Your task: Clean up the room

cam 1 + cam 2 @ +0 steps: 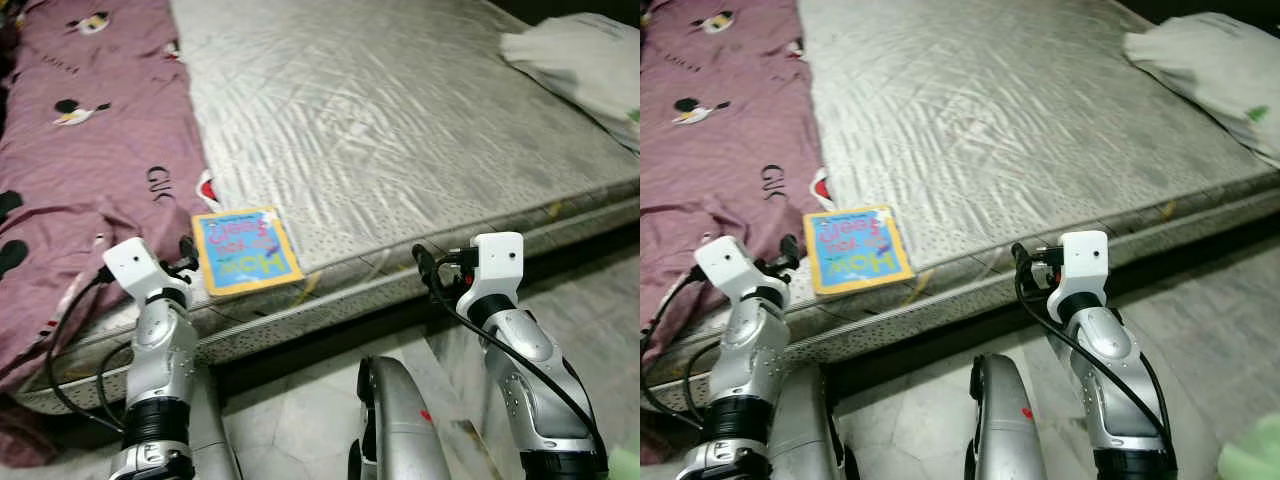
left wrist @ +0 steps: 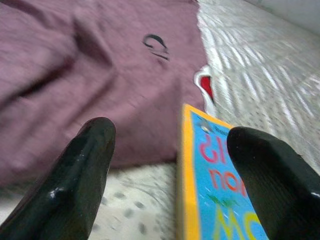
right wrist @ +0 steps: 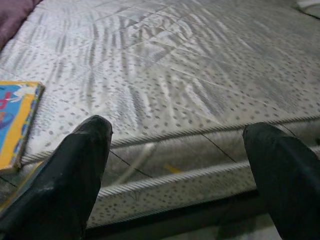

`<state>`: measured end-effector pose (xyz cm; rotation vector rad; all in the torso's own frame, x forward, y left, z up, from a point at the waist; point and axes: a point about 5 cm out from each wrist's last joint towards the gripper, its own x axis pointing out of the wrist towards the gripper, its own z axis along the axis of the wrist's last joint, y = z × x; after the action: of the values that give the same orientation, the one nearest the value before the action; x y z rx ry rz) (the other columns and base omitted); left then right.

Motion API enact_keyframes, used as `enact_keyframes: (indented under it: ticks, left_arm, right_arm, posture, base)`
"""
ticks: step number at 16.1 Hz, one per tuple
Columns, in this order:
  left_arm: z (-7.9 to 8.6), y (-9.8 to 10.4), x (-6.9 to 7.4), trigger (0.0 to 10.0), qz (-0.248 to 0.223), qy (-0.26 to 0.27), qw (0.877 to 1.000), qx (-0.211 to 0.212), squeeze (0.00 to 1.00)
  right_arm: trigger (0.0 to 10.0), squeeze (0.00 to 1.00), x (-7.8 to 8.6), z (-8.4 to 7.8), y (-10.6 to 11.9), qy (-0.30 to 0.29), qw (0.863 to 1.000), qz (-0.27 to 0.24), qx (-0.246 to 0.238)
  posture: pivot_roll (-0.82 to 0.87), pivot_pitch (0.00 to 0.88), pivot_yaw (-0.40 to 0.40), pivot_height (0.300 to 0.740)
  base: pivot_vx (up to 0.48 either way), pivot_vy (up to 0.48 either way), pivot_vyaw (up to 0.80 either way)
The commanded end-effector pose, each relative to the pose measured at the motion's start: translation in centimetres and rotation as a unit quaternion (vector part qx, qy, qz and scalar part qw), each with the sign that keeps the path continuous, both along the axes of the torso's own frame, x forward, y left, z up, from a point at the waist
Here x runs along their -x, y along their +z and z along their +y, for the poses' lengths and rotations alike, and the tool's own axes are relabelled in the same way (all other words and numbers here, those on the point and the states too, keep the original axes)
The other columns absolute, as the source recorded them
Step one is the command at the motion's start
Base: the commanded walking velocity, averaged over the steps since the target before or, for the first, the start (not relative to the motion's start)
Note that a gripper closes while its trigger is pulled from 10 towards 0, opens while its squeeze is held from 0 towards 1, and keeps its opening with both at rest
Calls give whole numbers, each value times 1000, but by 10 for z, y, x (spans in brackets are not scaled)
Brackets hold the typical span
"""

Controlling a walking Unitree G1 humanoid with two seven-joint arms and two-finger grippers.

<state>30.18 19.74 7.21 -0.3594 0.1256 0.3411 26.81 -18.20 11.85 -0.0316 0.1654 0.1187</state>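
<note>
A big bed (image 1: 400, 120) with a bare grey mattress sits in front of the robot. A purple blanket (image 1: 90, 150) with little cartoon pictures covers the left part of the bed and hangs over the near edge. A white pillow (image 1: 585, 65) lies on the far right corner of the mattress.

A book (image 1: 245, 250) lies flat on the mattress, close to the near edge. It is blue with a yellow border and bright letters on the cover. Its left side is just beside the purple blanket.

The left gripper (image 2: 170, 170) is held up at the bed edge, just to the left of the book. Its two black fingers (image 2: 75, 175) are spread wide apart and hold nothing. In the left wrist view, the yellow edge of the book sits between the two fingers, with the purple blanket behind it.

The right gripper (image 3: 175, 165) is held up at the bed edge too, well to the right of the book. Its fingers (image 3: 65, 180) are also spread wide and hold nothing. They point at the side of the mattress, and the book shows off to one side.

The floor (image 1: 600, 310) by the bed has pale tiles.
</note>
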Motion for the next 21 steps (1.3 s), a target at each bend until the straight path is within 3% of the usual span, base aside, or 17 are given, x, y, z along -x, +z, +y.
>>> enact_keyframes:
  ticks: [1,4,8,13,19,21]
  left_arm:
    - [0,-4,-2,10000,15,7,1000,11,0]
    - [1,-8,-4,10000,27,10,999,16,0]
    - [2,-10,-12,10000,34,9,999,32,0]
    - [7,-18,-19,10000,57,16,996,66,0]
    - [-17,-30,-30,10000,120,-75,984,106,0]
    - [-26,-35,-31,10000,147,-117,975,121,0]
  right_arm:
    - [10000,0,1,-4,-2,-3,1000,7,5]
    - [10000,0,2,-5,-1,-2,1000,6,9]
    - [10000,0,10,-27,1,-17,999,10,38]
    - [10000,0,16,-38,8,-25,998,4,59]
    - [10000,0,14,-36,16,-18,997,-8,69]
    - [10000,0,13,-35,16,-16,997,-10,70]
  posture:
    - [-230,57,-50,520]
    - [-238,64,-54,501]
    - [-272,98,-61,501]
    - [-309,119,-70,501]
    - [-332,110,-76,501]
    - [-329,100,-72,501]
  base:
    - [0,0,0]
    - [0,0,0]
    - [0,0,0]
    - [0,0,0]
    - [0,0,0]
    - [0,0,0]
